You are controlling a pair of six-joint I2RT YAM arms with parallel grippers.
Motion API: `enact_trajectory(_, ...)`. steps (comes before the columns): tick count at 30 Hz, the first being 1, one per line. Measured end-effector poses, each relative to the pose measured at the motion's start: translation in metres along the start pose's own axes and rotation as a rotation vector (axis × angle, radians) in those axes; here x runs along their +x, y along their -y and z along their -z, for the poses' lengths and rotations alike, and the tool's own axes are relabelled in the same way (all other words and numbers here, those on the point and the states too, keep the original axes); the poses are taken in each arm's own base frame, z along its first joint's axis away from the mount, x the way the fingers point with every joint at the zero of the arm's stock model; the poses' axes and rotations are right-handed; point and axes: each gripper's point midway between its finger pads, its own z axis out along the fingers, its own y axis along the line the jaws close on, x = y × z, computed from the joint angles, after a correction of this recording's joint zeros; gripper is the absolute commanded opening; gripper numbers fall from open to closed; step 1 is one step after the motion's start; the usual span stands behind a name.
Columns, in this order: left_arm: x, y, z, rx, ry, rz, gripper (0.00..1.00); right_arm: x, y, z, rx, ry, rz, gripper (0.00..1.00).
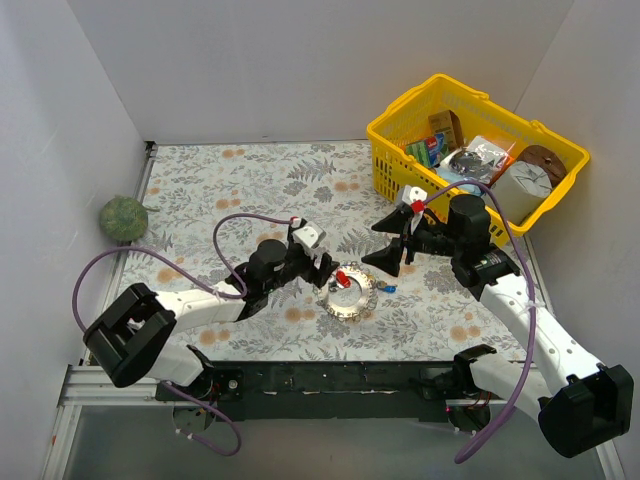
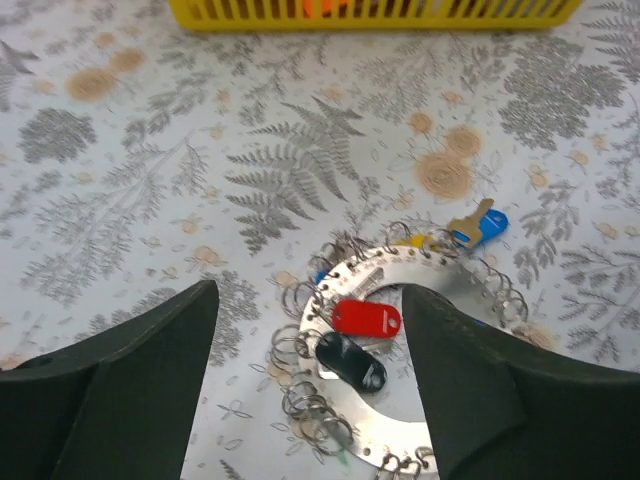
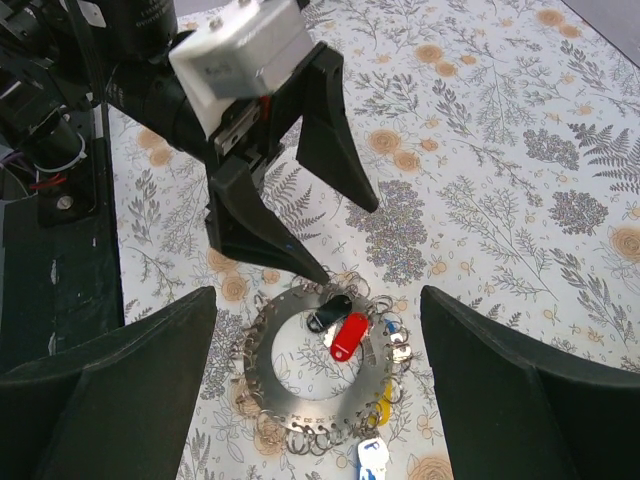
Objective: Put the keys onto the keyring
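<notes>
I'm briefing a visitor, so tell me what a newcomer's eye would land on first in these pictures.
First, the bright yellow plastic basket full of odds and ends, at the far right corner of the flower-patterned table. Then the wide silvery metal ring fringed with small wire loops, lying mid-table, with a red-headed key and a black-headed key at its inner edge. The left arm's black fingers stand spread open right beside it.

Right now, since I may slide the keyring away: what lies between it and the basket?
In the top view the right gripper hangs over that stretch; on the cloth, the left wrist view shows a blue key beside the keyring.
</notes>
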Motion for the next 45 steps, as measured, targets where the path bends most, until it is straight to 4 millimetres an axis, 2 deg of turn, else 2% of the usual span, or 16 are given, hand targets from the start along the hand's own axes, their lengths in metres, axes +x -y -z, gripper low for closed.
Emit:
enact_trajectory(2, -0.008, -0.006, 0.003, -0.041, 0.021, 0.008, 0.82, 0.000, 0.000, 0.000, 0.000, 0.000, 0.000, 0.90)
enact_trajectory(3, -0.012, -0.010, 0.005, -0.062, 0.029, 0.014, 0.98, 0.000, 0.000, 0.000, 0.000, 0.000, 0.000, 0.91)
enact_trajectory(13, -0.037, -0.041, 0.021, -0.278, 0.078, 0.155, 0.98, -0.005, 0.002, 0.000, 0.001, 0.020, 0.013, 0.94)
enact_trajectory(18, -0.054, -0.049, 0.026, -0.339, 0.124, 0.226, 0.98, -0.001, -0.002, -0.001, -0.016, 0.033, 0.004, 0.95)
enact_trajectory(26, -0.052, -0.062, 0.028, -0.428, 0.122, 0.289, 0.98, -0.002, -0.002, -0.002, -0.014, 0.047, -0.007, 0.95)
enact_trajectory(35, -0.054, -0.066, 0.029, -0.456, 0.121, 0.295, 0.98, -0.004, -0.002, -0.001, -0.009, 0.060, -0.008, 0.96)
enact_trajectory(40, -0.059, -0.068, 0.033, -0.465, 0.141, 0.307, 0.98, 0.005, -0.004, 0.002, 0.008, 0.054, -0.014, 0.96)
enact_trajectory(45, -0.054, -0.071, 0.039, -0.498, 0.140, 0.358, 0.98, 0.029, -0.003, 0.003, 0.036, 0.020, -0.052, 0.96)
